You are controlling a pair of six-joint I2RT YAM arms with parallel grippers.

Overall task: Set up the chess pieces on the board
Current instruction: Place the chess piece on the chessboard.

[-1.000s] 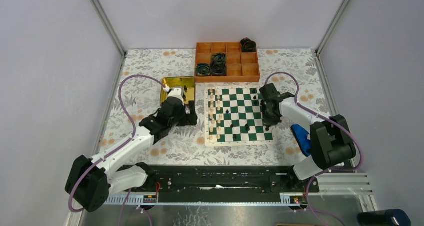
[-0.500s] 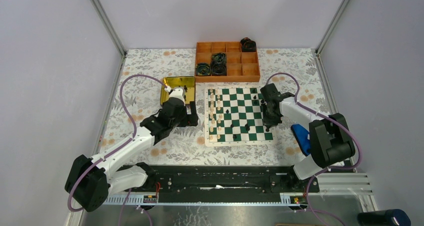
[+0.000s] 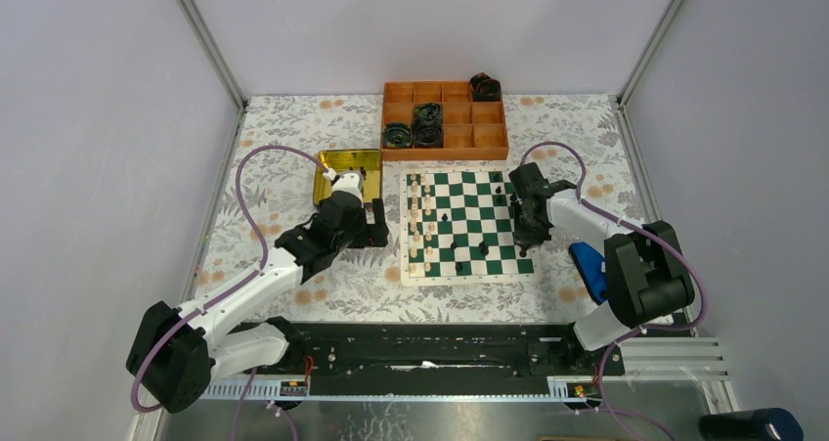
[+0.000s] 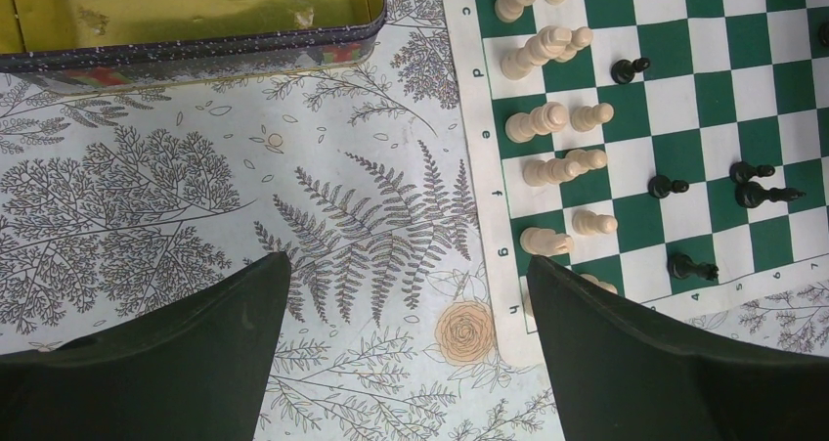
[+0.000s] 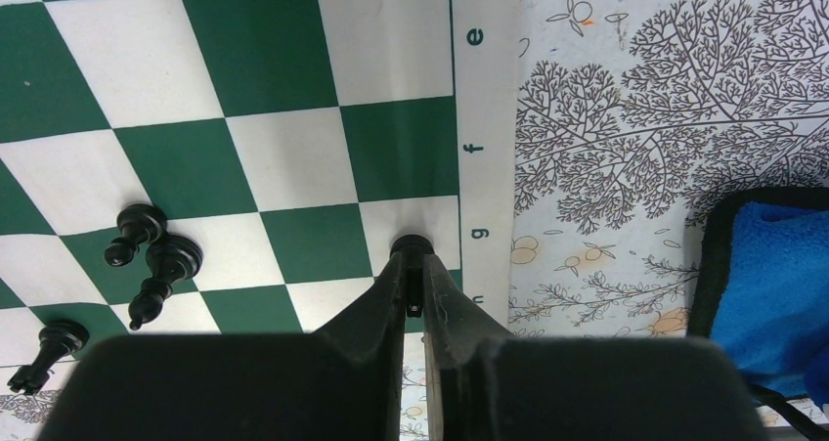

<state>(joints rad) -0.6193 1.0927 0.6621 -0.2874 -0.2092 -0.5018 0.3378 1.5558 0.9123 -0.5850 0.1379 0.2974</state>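
The board (image 3: 467, 208) is laid mid-worktop (image 4: 196, 197), with cream pieces (image 4: 547, 118) lined along its left edge. A black piece (image 5: 413, 244) is pinched between the nearly closed fingers of the right hand (image 5: 415, 285) at the board's right edge, by the letter g. The left hand (image 4: 403, 277) is held wide open, empty, above the worktop near the tin (image 4: 196, 50).
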